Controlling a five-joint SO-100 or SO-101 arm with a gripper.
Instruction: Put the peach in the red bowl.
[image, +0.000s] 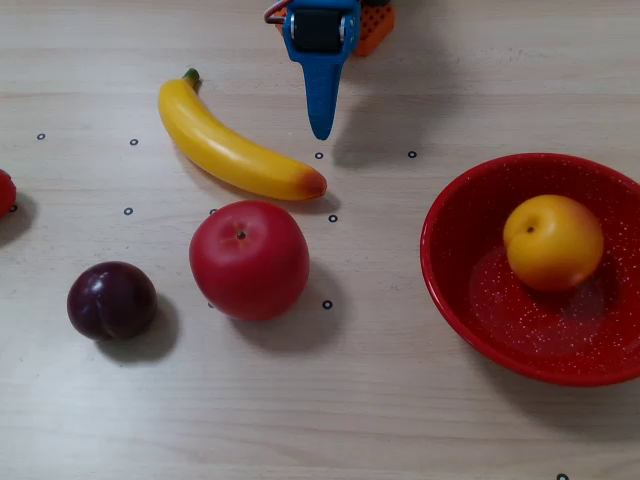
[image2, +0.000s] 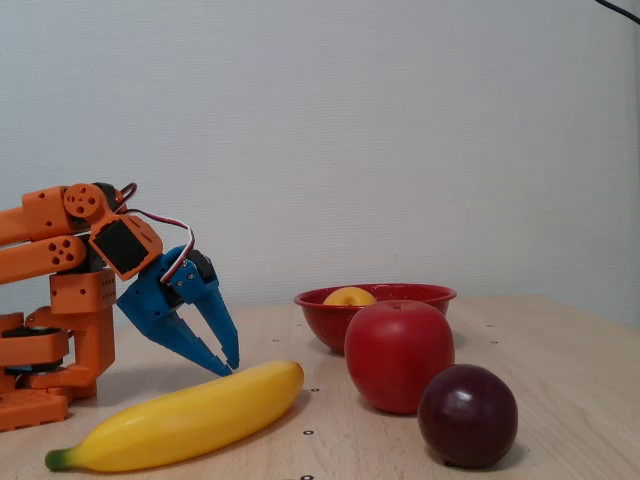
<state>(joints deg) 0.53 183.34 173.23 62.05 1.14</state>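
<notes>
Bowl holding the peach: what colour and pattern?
Glossy red bowl with fine white speckles, clearest in the overhead view.

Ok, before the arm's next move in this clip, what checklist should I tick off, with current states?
1. Peach inside the red bowl: ok.
2. Gripper holding nothing: ok, nothing shows between the fingers.
3. Gripper clear of the bowl: ok, it is near the arm's base, by the banana.
4. Gripper tip clear of the banana: cannot tell, very close in the fixed view.
5. Apple and plum outside the bowl: ok.
</notes>
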